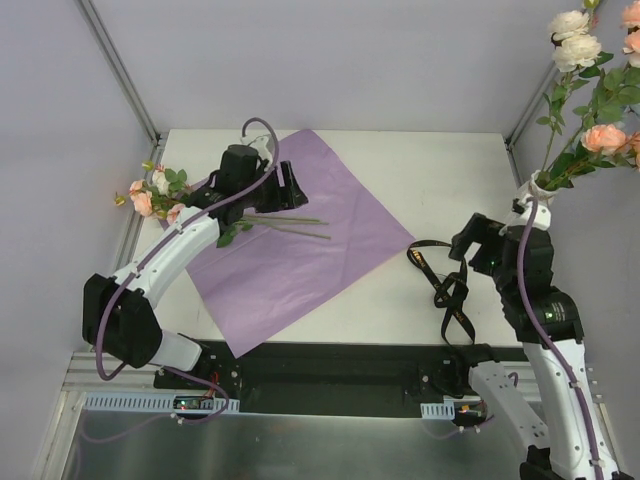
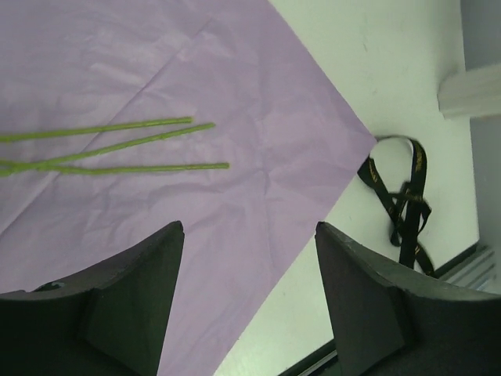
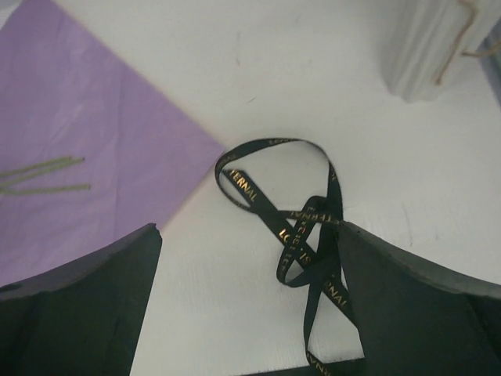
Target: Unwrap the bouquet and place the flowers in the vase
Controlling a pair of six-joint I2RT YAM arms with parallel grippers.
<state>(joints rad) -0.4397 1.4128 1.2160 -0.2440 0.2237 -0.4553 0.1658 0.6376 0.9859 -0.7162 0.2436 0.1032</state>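
Note:
The bouquet lies unwrapped. Its purple paper sheet is spread flat on the table. A few flowers lie at the sheet's left edge, with their green stems reaching across the paper. My left gripper hovers open high above the stems, short of their ends, and its jaws hold nothing. More flowers stand in the cream vase at the right edge. My right gripper is open and empty over the black ribbon, near the vase's base.
The ribbon lies loose on the white table between the paper's right corner and the right arm. Grey walls and frame posts close in the table at the back and sides. A dark rail runs along the near edge.

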